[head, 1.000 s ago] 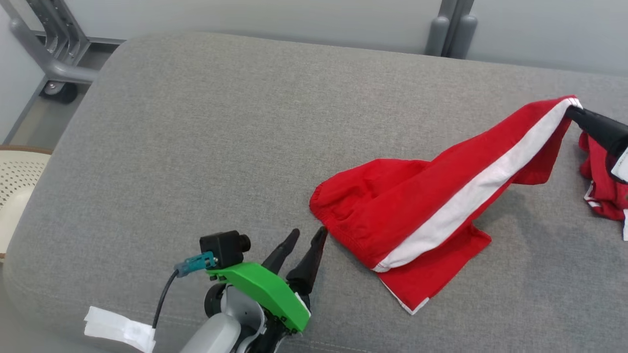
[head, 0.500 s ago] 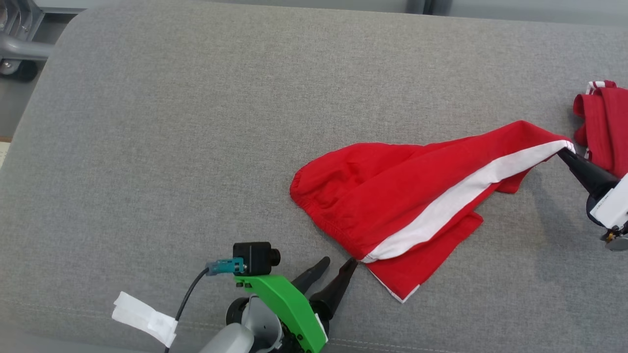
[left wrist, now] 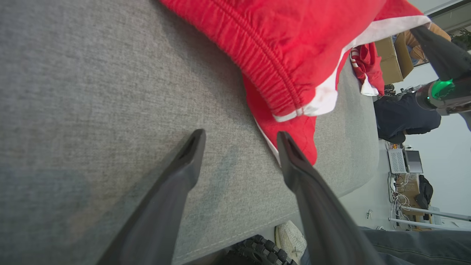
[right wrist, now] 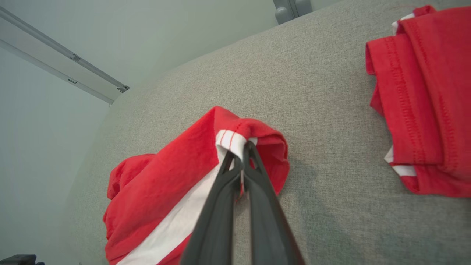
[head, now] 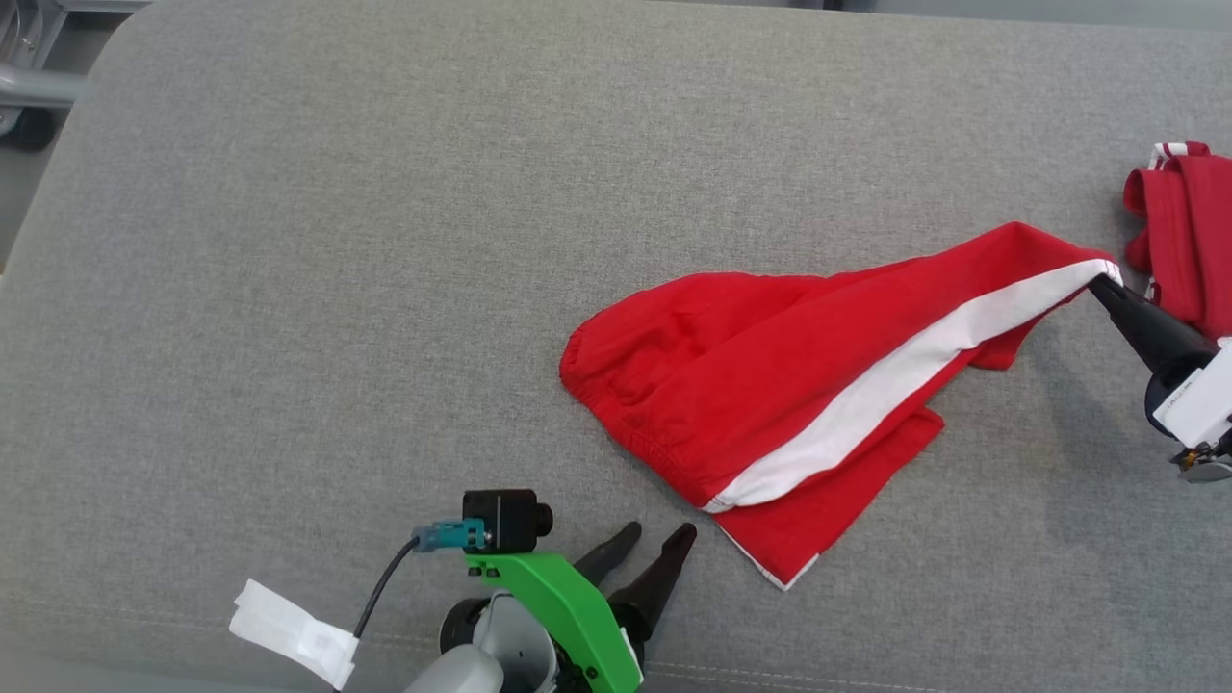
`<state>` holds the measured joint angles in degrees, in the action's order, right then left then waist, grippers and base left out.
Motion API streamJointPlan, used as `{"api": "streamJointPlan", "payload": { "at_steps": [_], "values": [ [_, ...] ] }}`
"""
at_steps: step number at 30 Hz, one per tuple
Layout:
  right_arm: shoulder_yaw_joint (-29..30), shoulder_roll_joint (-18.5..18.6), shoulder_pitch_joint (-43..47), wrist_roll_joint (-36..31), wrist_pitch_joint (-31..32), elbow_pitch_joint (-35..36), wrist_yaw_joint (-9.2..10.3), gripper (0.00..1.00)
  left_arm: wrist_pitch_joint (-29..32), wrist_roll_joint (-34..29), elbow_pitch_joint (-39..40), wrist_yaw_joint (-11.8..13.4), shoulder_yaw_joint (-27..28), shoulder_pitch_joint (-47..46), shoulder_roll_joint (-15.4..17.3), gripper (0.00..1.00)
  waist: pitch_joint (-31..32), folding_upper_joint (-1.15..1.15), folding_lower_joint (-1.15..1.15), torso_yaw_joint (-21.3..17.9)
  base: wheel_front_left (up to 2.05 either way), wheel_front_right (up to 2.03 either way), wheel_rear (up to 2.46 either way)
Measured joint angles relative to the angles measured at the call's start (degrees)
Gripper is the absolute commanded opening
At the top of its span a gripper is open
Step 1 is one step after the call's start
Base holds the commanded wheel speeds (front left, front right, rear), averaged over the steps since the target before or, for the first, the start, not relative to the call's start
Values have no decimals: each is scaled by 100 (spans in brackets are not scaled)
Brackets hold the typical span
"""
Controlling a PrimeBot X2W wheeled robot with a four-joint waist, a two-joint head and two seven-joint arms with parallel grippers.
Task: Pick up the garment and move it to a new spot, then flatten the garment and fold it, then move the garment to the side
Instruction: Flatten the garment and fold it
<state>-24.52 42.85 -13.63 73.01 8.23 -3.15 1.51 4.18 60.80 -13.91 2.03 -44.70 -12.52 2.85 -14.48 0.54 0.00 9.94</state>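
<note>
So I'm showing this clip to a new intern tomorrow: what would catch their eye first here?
The red garment with a white stripe, sprawled right of centre on the grey cushion, stands out at once. The right gripper is shut on its far right end, close to a second red garment at the right edge. The left gripper hovers open just short of its near corner.

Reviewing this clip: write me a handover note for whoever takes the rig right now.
Right end effector: shut on the striped leg end of the red shorts, lifted a little off the grey cushion.
Left end effector: open, empty, just short of the waistband corner.
Done: shorts gripped at one end; the rest lies crumpled.
To do: flatten, fold, move aside. Another red garment lies at far right.
</note>
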Motion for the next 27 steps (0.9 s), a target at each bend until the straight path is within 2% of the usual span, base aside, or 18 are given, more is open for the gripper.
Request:
{"api": "streamJointPlan", "payload": {
  "at_steps": [27],
  "values": [
    [29, 0, -26, -21, -151, -202, -198, 0, -490, 256, 41, -48, -678, -532, -4, 100, -247, 0, 0, -201, 0, 0, 0]
  ]
}}
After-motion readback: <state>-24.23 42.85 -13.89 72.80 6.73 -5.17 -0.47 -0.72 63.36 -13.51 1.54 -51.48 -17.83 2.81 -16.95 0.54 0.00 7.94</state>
